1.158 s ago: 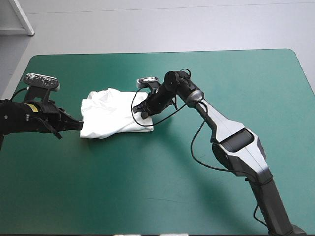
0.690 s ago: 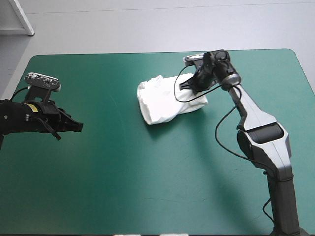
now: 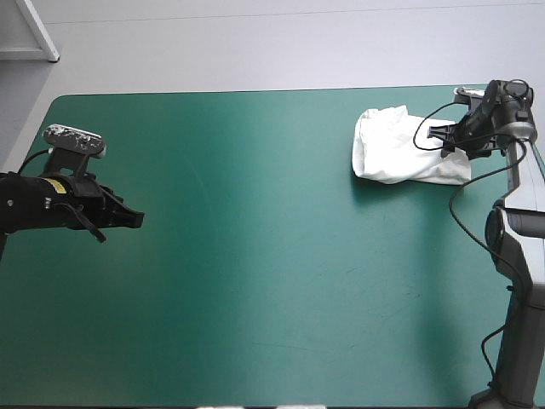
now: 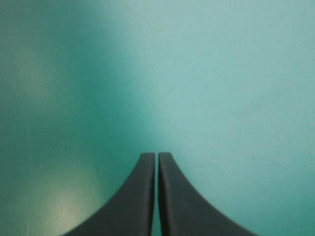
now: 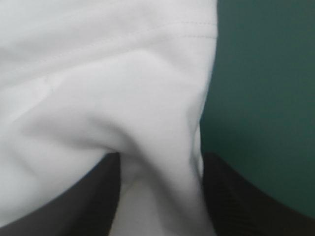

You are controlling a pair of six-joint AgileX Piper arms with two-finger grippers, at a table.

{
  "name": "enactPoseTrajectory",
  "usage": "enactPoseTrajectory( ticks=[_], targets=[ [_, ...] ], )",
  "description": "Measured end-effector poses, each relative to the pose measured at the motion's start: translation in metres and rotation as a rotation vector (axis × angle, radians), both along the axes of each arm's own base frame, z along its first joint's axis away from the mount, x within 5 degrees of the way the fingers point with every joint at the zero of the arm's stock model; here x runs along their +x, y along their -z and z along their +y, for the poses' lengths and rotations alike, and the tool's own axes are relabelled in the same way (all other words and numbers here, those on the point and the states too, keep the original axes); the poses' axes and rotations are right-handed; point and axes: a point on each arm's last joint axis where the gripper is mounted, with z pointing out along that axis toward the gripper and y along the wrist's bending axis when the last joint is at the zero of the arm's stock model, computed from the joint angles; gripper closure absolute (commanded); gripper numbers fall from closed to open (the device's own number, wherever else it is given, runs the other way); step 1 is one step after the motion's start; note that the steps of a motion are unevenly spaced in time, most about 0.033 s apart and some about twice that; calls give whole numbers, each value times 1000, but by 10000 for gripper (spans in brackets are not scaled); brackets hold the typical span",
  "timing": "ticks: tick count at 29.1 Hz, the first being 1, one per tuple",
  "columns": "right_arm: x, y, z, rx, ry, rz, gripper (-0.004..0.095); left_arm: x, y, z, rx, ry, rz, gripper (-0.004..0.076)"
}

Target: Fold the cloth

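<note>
The white T-shirt (image 3: 396,149) lies as a folded bundle on the teal-green table (image 3: 255,273), near the far right corner. My right gripper (image 3: 456,143) is at the bundle's right end, half open around the T-shirt. In the right wrist view a thick fold of the T-shirt (image 5: 98,73) fills the space between the black fingers of the right gripper (image 5: 160,164). My left gripper (image 3: 136,219) hovers well above the table's left side, far from the T-shirt. It is shut and holds nothing; the left wrist view shows the left gripper (image 4: 157,156) over bare cover.
The table's right edge (image 3: 535,128) runs close behind the right gripper. A white post (image 3: 38,30) stands beyond the far left corner.
The right gripper has dragged the folded T-shirt from left of the table's middle to near the far right corner. The left arm has stayed put.
</note>
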Motion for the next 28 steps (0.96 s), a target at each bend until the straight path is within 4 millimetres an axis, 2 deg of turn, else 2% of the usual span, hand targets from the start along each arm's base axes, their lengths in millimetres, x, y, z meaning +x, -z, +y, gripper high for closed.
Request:
enactPoseTrajectory(
  ticks=[5,8,12,17,21,24,28],
  targets=[
    [-3,-5,3,34,23,-7,331,0,0,0,0,0,3,705],
    [-19,-24,7,57,31,-14,549,0,0,0,1,1,6,705],
    [-51,-42,12,42,14,14,925,0,0,0,1,1,4,705],
    [-91,-47,17,25,-2,76,925,1,0,0,-4,0,-11,705],
    [-132,-58,25,43,-13,82,925,6,5,-1,4,10,-42,705],
    [-170,-63,33,34,-34,25,925,10,19,-1,10,13,-53,705],
    [-231,-70,42,-3,-29,-149,925,9,52,0,8,8,-55,705]
  ],
)
